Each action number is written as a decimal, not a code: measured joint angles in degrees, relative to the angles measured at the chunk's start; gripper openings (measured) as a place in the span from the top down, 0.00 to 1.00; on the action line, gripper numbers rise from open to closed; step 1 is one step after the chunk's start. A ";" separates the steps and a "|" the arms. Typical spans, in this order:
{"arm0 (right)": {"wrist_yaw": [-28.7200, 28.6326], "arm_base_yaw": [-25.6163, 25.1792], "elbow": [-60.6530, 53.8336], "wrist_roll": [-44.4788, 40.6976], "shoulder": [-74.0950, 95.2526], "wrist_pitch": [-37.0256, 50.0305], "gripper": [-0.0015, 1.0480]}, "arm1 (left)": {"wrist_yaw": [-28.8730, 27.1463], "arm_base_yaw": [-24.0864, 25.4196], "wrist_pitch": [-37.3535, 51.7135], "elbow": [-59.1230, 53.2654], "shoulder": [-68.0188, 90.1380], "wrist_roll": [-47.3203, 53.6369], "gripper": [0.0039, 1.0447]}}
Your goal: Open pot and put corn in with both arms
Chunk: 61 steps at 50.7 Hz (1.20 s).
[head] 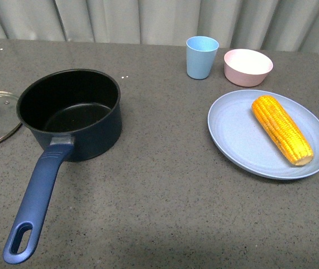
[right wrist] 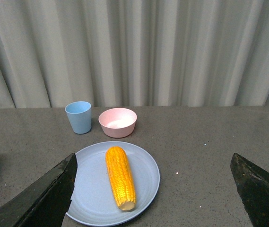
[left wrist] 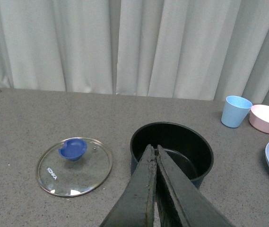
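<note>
Read "KONKA" on glass lid left of open pot. Saw left gripper pressed together, right gripper spread wide facing corn.

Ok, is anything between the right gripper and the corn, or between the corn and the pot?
Nothing visible. The open right gripper faces the corn on its plate; the pot stands uncovered, lid beside it. Cup and bowl sit behind that path.

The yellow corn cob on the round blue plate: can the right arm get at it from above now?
Probably yes. The yellow corn cob lies uncovered on the round blue plate, the right tool is open facing it, and the blue cup and pink bowl stand apart behind.
</note>
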 joint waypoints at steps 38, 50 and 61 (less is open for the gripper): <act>12.59 0.68 3.19 0.85 17.33 6.03 0.09 | 0.02 -0.04 -0.02 0.00 -0.11 0.00 0.12; -3.13 -5.51 20.15 1.79 65.44 24.55 0.09 | 0.00 -0.07 -0.02 0.00 -0.11 0.15 0.06; -8.70 -4.09 36.00 -0.83 90.40 14.27 0.09 | 0.00 -0.07 -0.02 0.00 -0.11 0.15 0.06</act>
